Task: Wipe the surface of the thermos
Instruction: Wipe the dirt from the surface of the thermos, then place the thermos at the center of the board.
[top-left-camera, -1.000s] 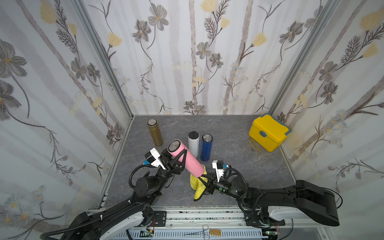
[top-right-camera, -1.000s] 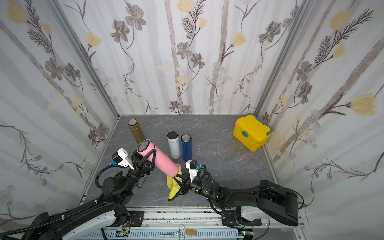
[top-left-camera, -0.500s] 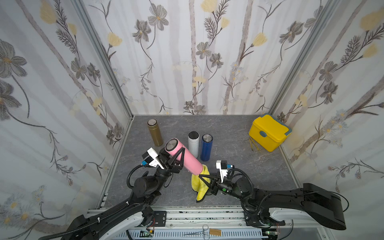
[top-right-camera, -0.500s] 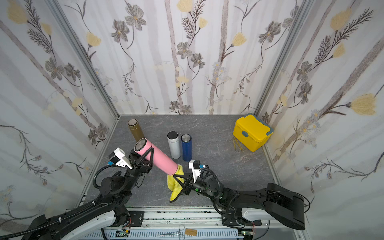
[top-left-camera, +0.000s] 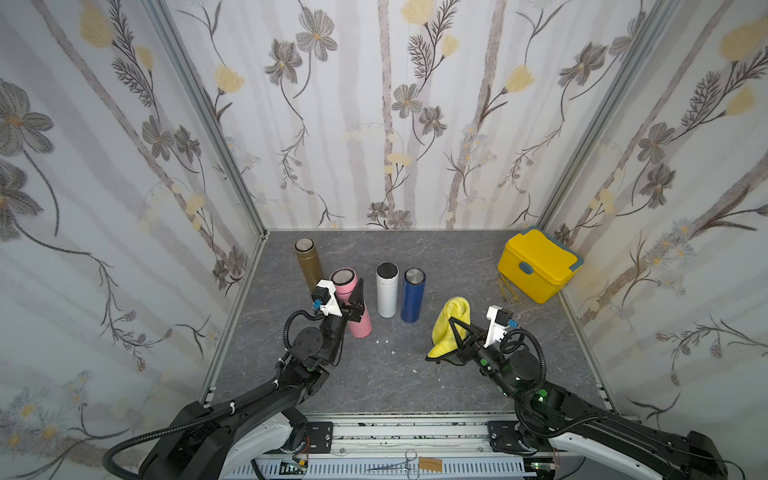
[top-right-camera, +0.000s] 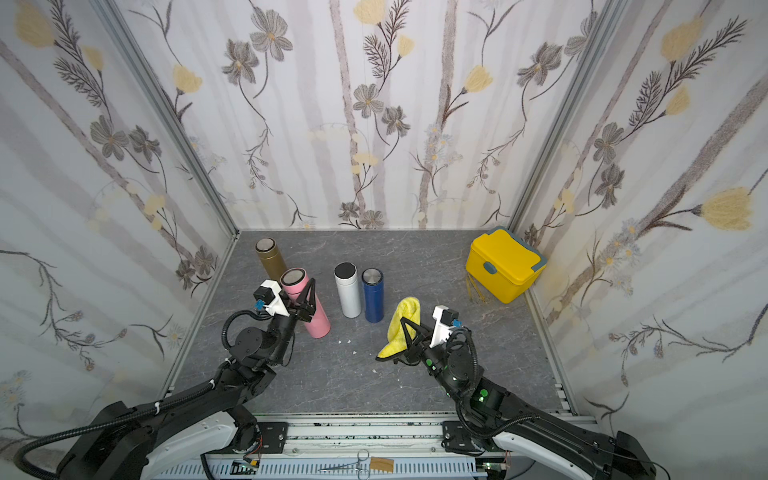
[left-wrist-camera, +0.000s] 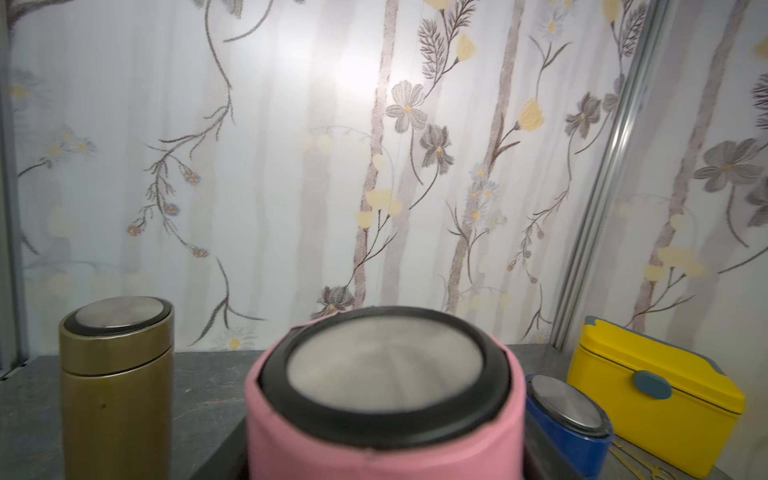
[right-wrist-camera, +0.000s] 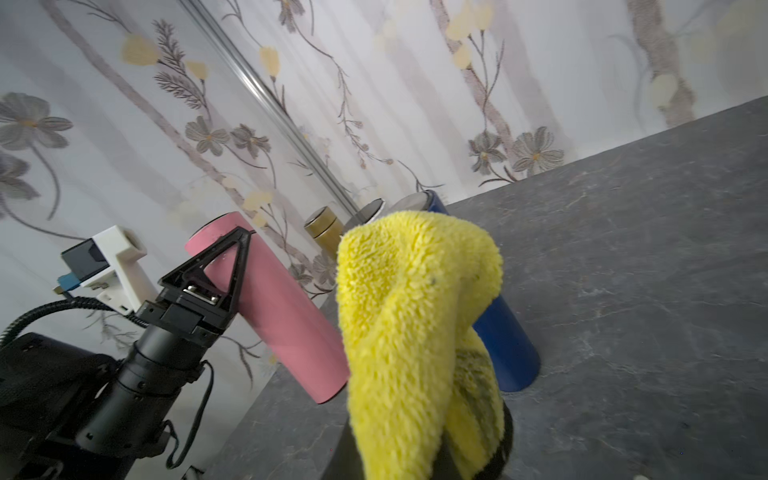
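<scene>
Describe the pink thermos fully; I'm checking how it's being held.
The pink thermos is a smooth matte cylinder with a black-rimmed, steel-looking lid. It leans, its base in the air above the grey table, in front of the gold thermos, apart from the white one. The left pincer is shut on its upper body. The yellow cloth does not touch it.

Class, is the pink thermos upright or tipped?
Tipped: the pink thermos leans with its base off the table, gripped by the left gripper.

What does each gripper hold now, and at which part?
Left gripper holds the pink thermos around its upper body. Right gripper holds the yellow cloth at its bunched middle.
</scene>
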